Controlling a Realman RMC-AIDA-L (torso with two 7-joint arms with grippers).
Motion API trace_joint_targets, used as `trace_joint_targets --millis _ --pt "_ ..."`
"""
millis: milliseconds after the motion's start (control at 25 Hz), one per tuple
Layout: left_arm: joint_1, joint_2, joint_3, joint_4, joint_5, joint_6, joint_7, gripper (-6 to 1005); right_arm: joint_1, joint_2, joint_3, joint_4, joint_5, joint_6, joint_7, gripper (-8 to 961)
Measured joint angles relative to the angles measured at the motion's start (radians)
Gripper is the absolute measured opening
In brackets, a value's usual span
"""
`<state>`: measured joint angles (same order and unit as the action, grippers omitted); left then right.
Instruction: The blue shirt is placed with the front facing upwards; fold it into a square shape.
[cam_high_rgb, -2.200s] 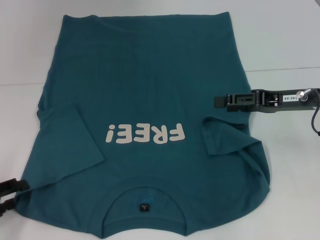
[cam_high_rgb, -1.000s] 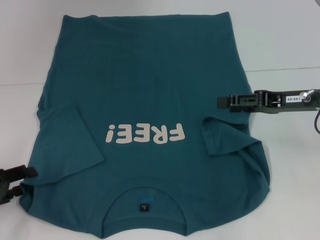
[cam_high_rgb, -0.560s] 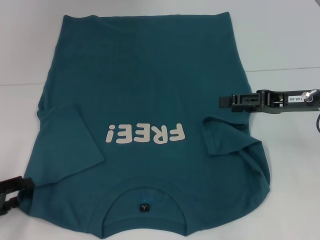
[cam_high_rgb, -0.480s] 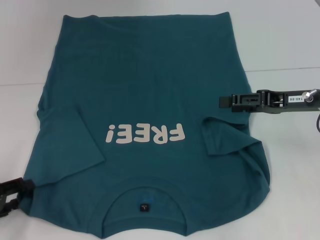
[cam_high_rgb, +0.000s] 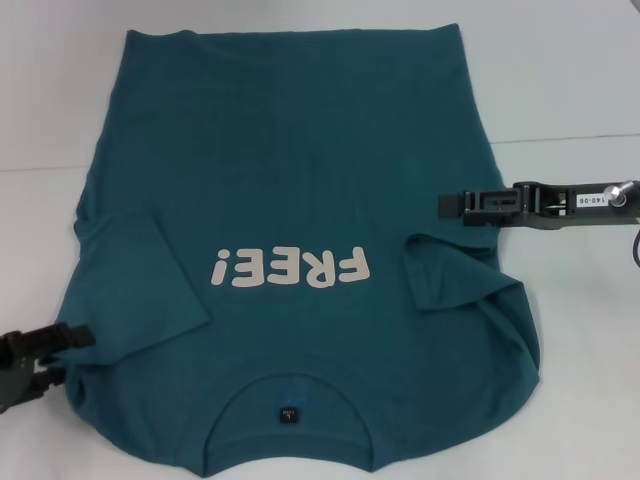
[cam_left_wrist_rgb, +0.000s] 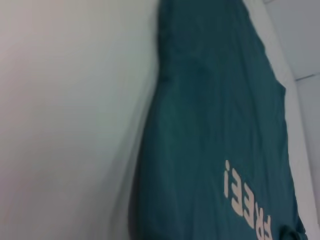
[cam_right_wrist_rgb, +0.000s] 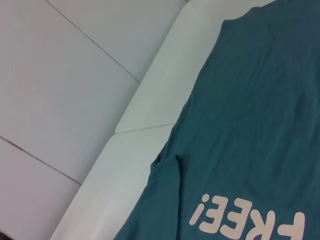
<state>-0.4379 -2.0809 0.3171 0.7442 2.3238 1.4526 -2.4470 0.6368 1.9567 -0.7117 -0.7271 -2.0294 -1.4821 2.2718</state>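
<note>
White table (cam_high_rgb: 560, 90) fills the scene; blue shirt (cam_high_rgb: 290, 170) lies flat on it, print up, collar nearest the robot, both sleeves already tucked inward. Left gripper (cam_high_rgb: 45, 358) sits at the shirt's left shoulder edge w/ fingers parted, prob. lining up to pinch that corner. Right gripper (cam_high_rgb: 450, 204) hovers at the right side seam; can't tell if it's open or closed.
</note>
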Motion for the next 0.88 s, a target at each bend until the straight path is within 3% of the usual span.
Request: trace_joint_targets --millis 480,880 --pt "0.025 0.002 -0.006 0.002 0.034 -0.014 -0.063 720 -0.005 -0.001 0.001 0.0 0.0 0.003 0.0 760" --pt "0.003 0.009 0.001 -0.027 0.038 -0.097 -0.079 699 -0.005 0.001 0.008 0.0 0.0 0.001 0.0 759"
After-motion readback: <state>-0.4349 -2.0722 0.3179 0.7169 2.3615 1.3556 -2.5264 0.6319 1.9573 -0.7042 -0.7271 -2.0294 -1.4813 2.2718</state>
